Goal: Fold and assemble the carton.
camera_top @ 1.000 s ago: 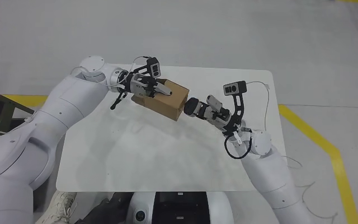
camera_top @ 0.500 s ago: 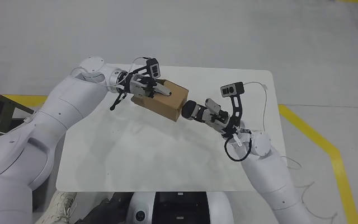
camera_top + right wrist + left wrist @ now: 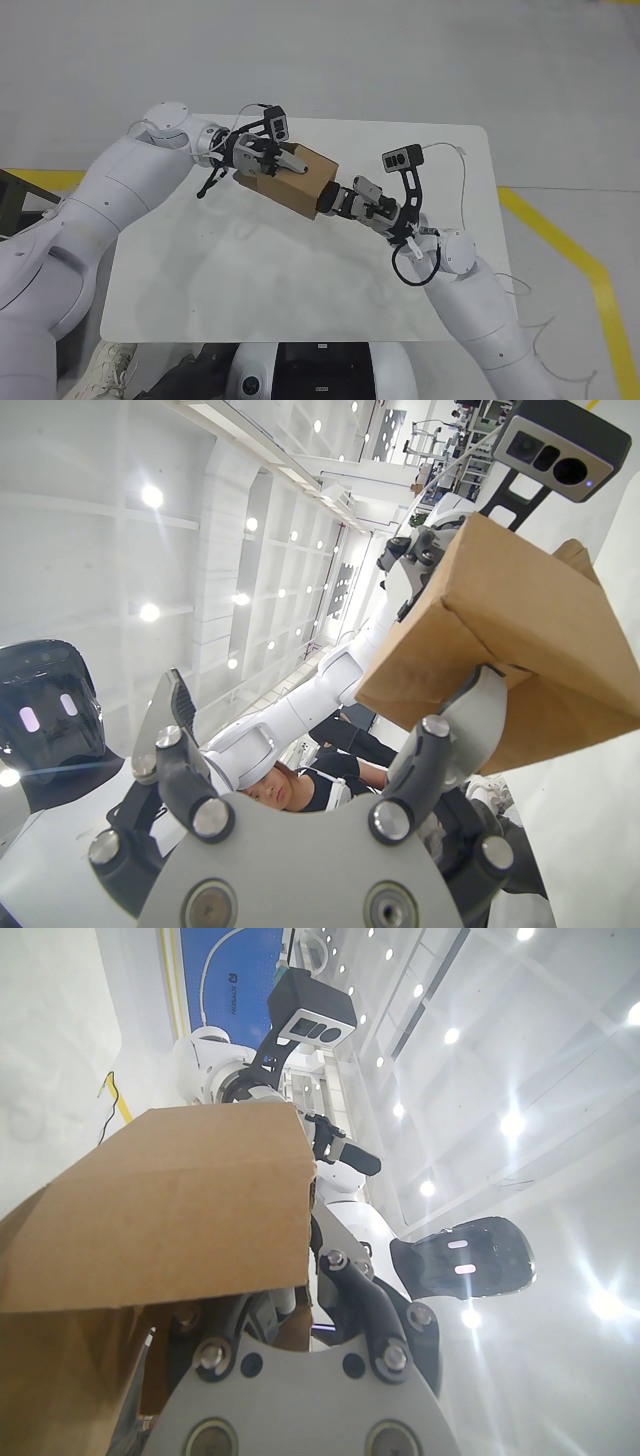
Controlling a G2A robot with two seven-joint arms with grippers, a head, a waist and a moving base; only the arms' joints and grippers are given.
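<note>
The brown carton (image 3: 297,178) lies at an angle over the far half of the surface (image 3: 250,290), near the middle of its far edge, with 1 arm at each end. The left claw (image 3: 272,160) is at the carton's left end with 1 finger along the top panel; it seems to pinch that wall, though cardboard hides the other finger. The right claw (image 3: 328,199) is spread wide at the opposite end, where 1 finger (image 3: 477,700) presses the folded end flap and the other (image 3: 172,700) stands free in air.
</note>
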